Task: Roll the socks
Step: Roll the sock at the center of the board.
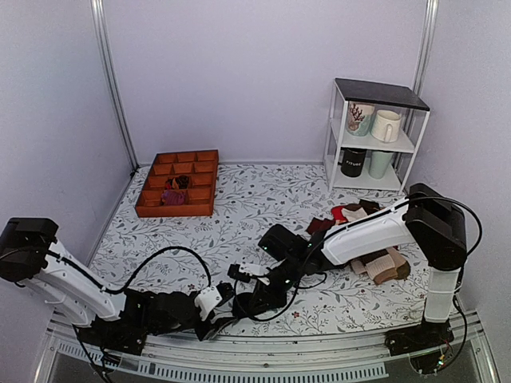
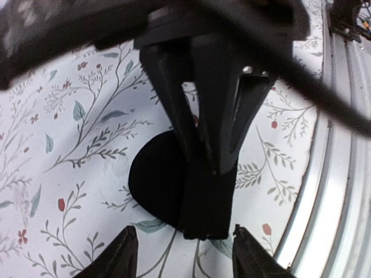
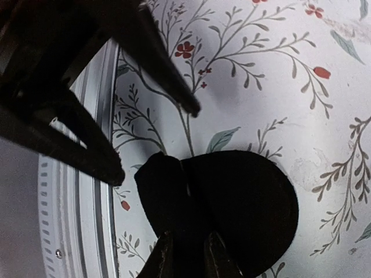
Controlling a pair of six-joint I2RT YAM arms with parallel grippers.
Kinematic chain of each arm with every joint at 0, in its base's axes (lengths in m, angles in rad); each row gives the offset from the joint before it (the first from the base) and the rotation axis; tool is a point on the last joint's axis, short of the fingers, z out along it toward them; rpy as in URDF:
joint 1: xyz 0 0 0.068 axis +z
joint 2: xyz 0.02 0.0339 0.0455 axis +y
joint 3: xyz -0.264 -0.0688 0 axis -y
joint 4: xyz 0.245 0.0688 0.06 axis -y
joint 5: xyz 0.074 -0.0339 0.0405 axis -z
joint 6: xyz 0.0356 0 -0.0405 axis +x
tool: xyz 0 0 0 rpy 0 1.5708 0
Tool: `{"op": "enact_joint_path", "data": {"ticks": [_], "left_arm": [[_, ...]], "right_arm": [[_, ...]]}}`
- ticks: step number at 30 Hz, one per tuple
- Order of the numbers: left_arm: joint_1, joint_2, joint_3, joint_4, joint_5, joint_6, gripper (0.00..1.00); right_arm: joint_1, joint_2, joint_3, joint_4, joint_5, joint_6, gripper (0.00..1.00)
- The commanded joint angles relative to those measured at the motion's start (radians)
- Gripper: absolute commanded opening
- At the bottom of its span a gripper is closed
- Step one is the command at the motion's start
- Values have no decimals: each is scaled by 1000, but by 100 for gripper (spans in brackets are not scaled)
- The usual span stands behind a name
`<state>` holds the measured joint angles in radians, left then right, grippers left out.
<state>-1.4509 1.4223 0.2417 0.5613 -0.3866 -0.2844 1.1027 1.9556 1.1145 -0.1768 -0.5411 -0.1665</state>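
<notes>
Table [image 1: 239, 199]: a cloth printed with leaves and small red flowers covers it. Both arms reach low over its near edge.
Shelf [image 1: 379, 94]: a white rack with a dark top stands at the back right, with mugs [image 1: 386, 125] on its two levels.
Tray [image 1: 177, 212]: an orange-brown box divided into compartments sits at the back left. Something small and dark lies in one of the middle cells, though I cannot tell what it is.
Clothes pile [image 1: 375, 263]: a heap of red, tan and dark fabric lies on the right side, behind the right arm.
Edge rail [image 2: 330, 191]: a pale metal strip runs along the near edge of the table.
Socks [image 2: 153, 179]: black fabric lies on the cloth near the front edge, just beside the rail and between the two grippers. One end is rounded and flat; the other is bunched into a fold.
Left gripper [image 2: 183, 231]: its jaws stand wide, one finger on each side of the socks, and neither finger touches the fabric.
Right gripper [image 3: 189, 246]: its fingers are drawn close together, just opening over the folded part of the socks.
</notes>
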Motion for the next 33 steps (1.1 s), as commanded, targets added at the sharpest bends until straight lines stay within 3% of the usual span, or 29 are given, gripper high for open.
{"op": "enact_joint_path", "data": {"ticks": [1, 8, 12, 16, 21, 24, 26, 29, 30, 32, 33], "left_arm": [[-59, 24, 38, 47, -129, 204, 55], [-98, 134, 5, 287, -174, 268, 56], [-97, 195, 11, 347, -174, 277, 55], [-98, 235, 17, 389, -157, 278, 35], [-98, 281, 25, 394, -137, 247, 33], [-98, 301, 29, 396, -111, 233, 23], [-97, 315, 36, 391, -104, 217, 24], [-97, 338, 47, 380, -111, 200, 43], [-96, 345, 50, 376, -114, 195, 46], [-97, 352, 58, 369, -110, 193, 43], [-96, 355, 59, 367, -105, 192, 36]], "right_arm": [[-35, 93, 36, -261, -11, 144, 18], [-50, 121, 53, -267, -55, 225, 18], [-50, 137, 62, -273, -66, 239, 19], [-52, 138, 64, -273, -68, 248, 19], [-52, 142, 61, -273, -75, 251, 19], [-52, 146, 60, -270, -80, 255, 19], [-52, 149, 60, -267, -87, 260, 19], [-52, 149, 60, -266, -91, 262, 19], [-52, 149, 61, -267, -89, 262, 19], [-52, 150, 59, -271, -87, 262, 19], [-52, 150, 59, -271, -89, 261, 19]]}}
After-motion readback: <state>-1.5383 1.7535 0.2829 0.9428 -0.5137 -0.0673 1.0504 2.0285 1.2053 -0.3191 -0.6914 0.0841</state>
